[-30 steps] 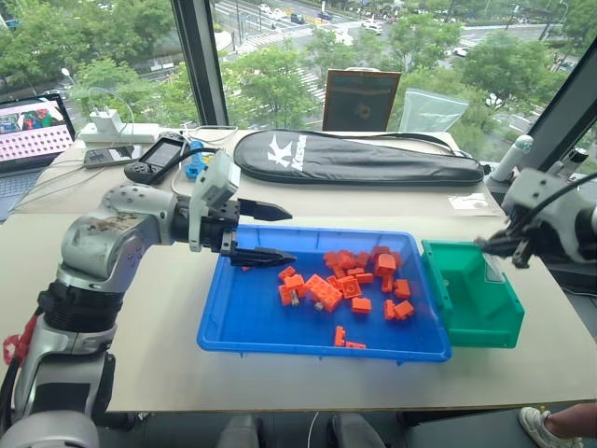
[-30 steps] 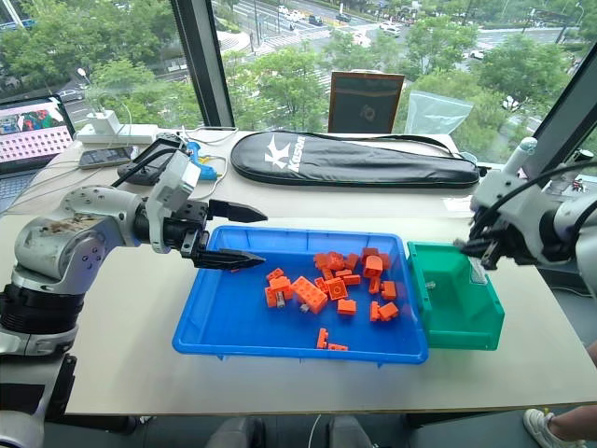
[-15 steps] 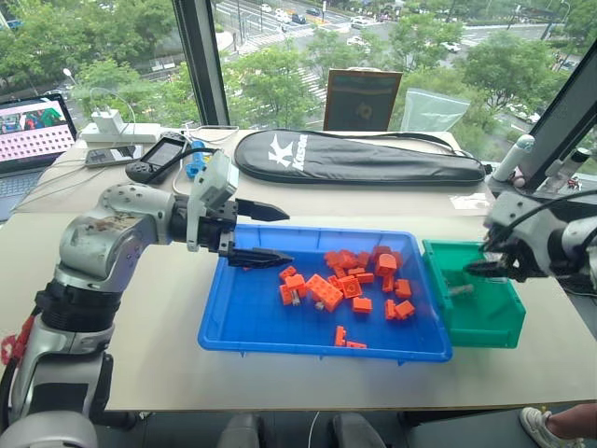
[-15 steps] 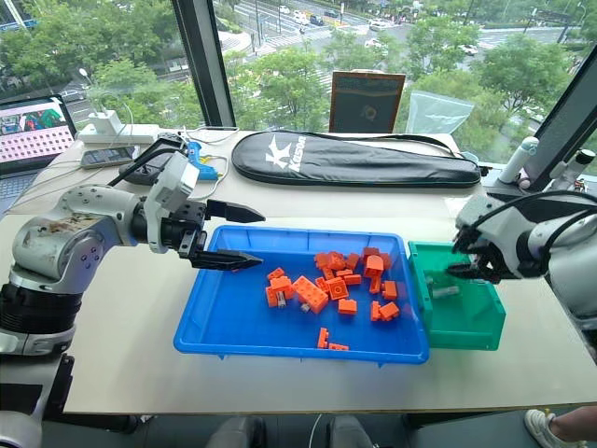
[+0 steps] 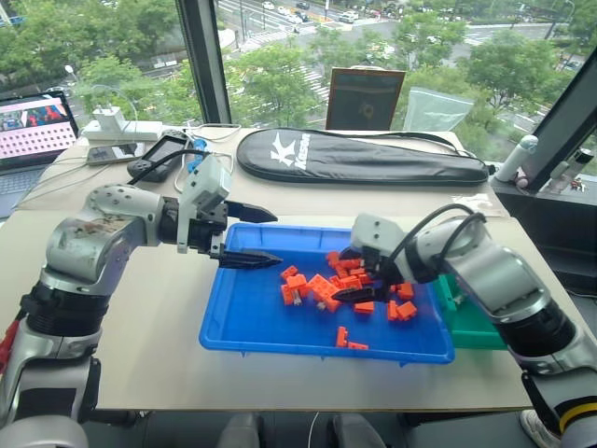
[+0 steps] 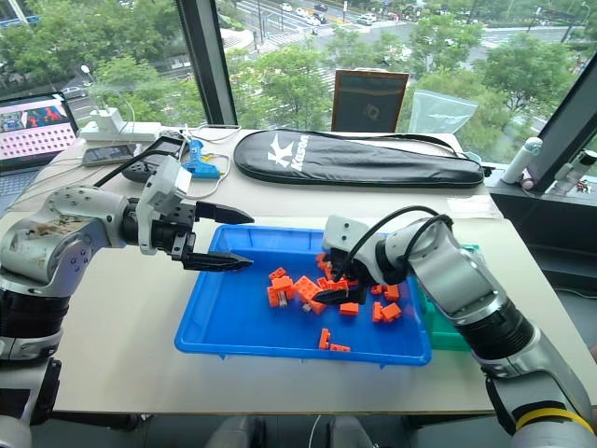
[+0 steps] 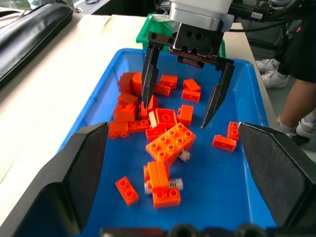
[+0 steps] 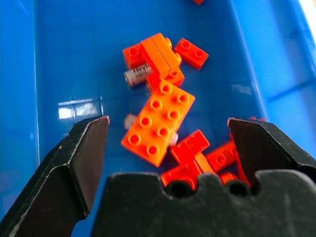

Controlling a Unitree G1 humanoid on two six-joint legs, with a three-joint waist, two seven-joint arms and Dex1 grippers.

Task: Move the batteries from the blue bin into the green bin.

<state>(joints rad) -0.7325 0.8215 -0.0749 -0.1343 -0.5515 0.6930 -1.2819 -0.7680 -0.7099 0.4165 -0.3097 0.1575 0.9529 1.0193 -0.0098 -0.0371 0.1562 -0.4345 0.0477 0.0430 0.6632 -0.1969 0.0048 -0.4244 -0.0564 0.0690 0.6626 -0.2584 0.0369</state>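
Your right gripper [image 7: 183,96] hangs spread wide and empty over the orange bricks [image 5: 325,291] in the blue bin [image 5: 252,327]. Two batteries lie among them (half under bricks). Your left gripper [image 5: 250,234] hovers open at the bin's corner. The green bin [image 5: 465,322] sits alongside.

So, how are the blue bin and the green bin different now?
The blue bin is wide, shallow and in plain view; the green bin is smaller and partly hidden behind the right arm. The blue bin holds orange bricks and two batteries; the green bin's inside can be partly seen. Both stand on the table.
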